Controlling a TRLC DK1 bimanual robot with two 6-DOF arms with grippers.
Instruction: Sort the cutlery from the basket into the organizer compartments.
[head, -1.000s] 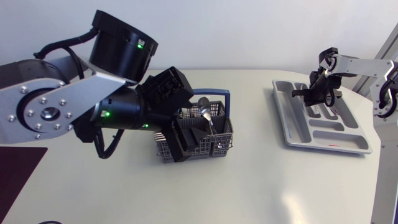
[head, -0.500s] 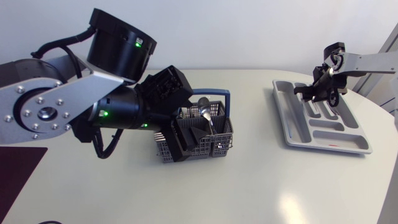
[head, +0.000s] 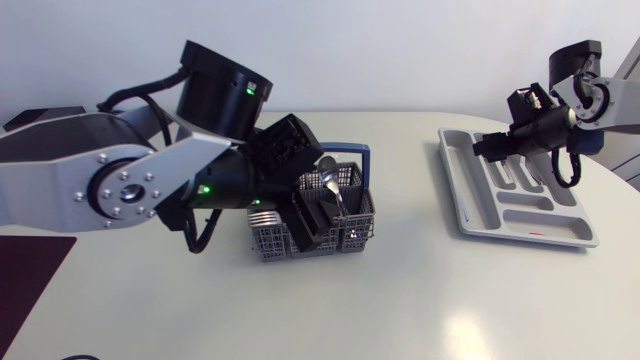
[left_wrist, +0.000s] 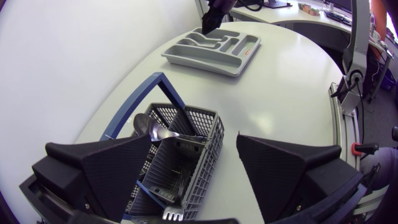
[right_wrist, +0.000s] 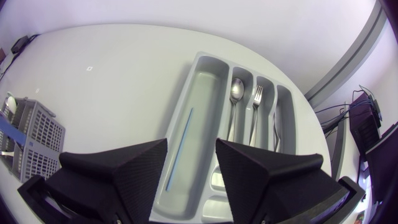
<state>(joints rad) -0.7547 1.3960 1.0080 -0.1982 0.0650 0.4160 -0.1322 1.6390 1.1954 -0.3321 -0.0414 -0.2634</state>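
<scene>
Near the tabletop (head: 420, 290) middle sits the grey basket (head: 352, 232) w/ a blue handle (left_wrist: 144, 93). L arm comes in from the left edge. The left pincer (left_wrist: 194, 148) is released: fingers (left_wrist: 118, 168) spread wide, nothing gripped, hanging right over the basket. In the head view its black tips hover above the basket's compartments. The basket spoon (head: 330, 180) stands bowl up at the handle side, just beside the pincer but not held from two sides. L wrist view shows what looks like two spoon bowls close together there; can't tell for sure. Other bits low in the basket are too dark to name.

At the tabletop's right end, well apart from the basket, the grey organizer (head: 450, 188) lies flat. R arm enters from the right edge. The right pincer (right_wrist: 191, 146) hovers above the organizer, off its surface, also released: narrow gap btw fingers, empty. Inside the organizer, per R wrist view:
- a thin blue stick (right_wrist: 180, 144) in the wide long compartment
- the tray spoon (right_wrist: 235, 93) in the next slot
- a fork (right_wrist: 256, 99) in the slot beside that
- a third piece in the last narrow slot, can't tell what
- a small pale item in the short cross compartment, unclear
</scene>
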